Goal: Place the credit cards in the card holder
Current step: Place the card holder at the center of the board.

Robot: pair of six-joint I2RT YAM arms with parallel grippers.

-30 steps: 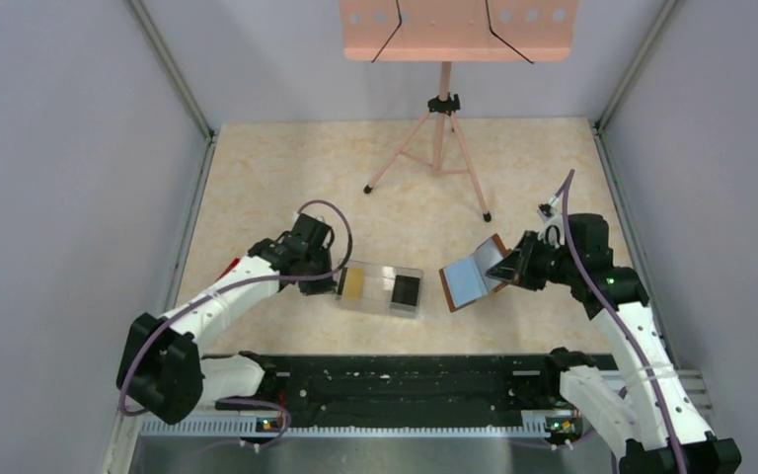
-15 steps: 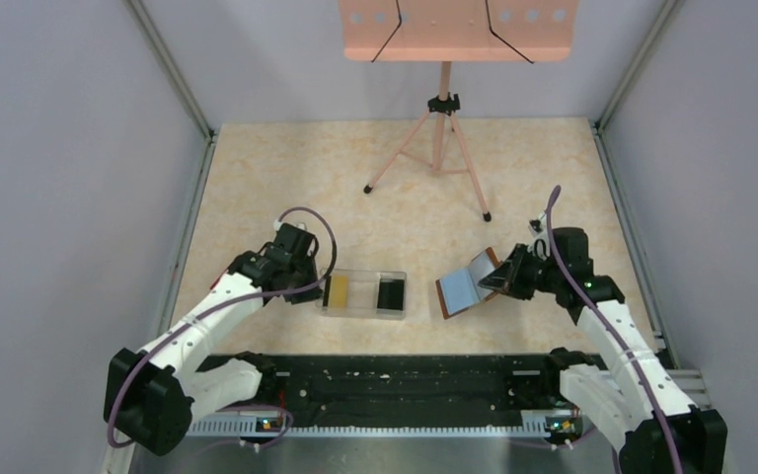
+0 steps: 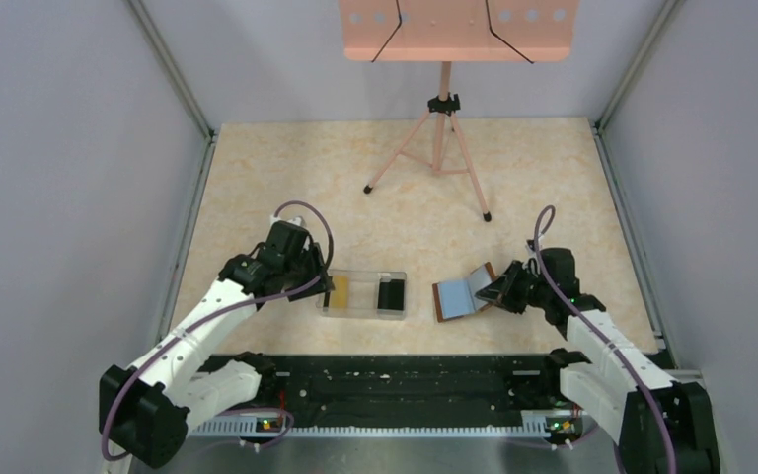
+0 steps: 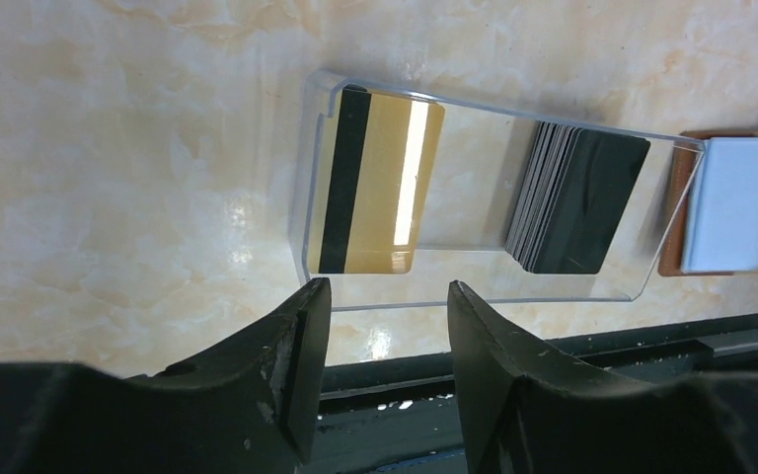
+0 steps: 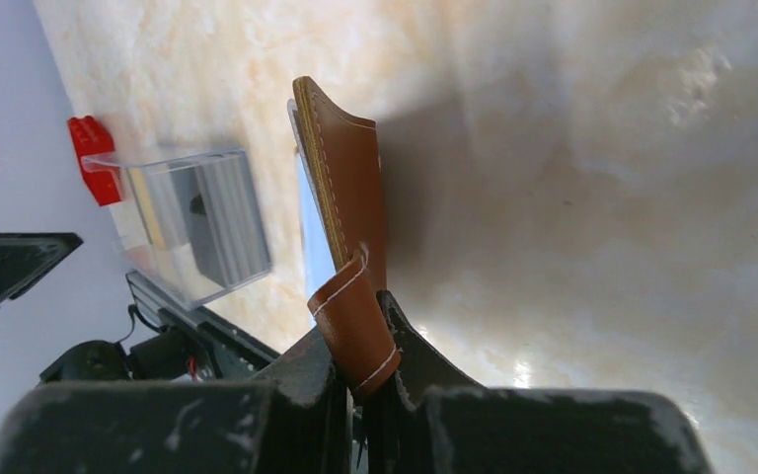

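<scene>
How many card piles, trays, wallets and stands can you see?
Gold card pile: 1
Black card pile: 1
Clear tray: 1
Brown wallet: 1
Music stand: 1
Total: 5

The left arm is reaching forward with its elbow bent and its wrist angling to the right, and the left fingers are standing parted. The right arm is lying low, its wrist pointing left, with the right fingers pinching the tab of the card holder.
</scene>
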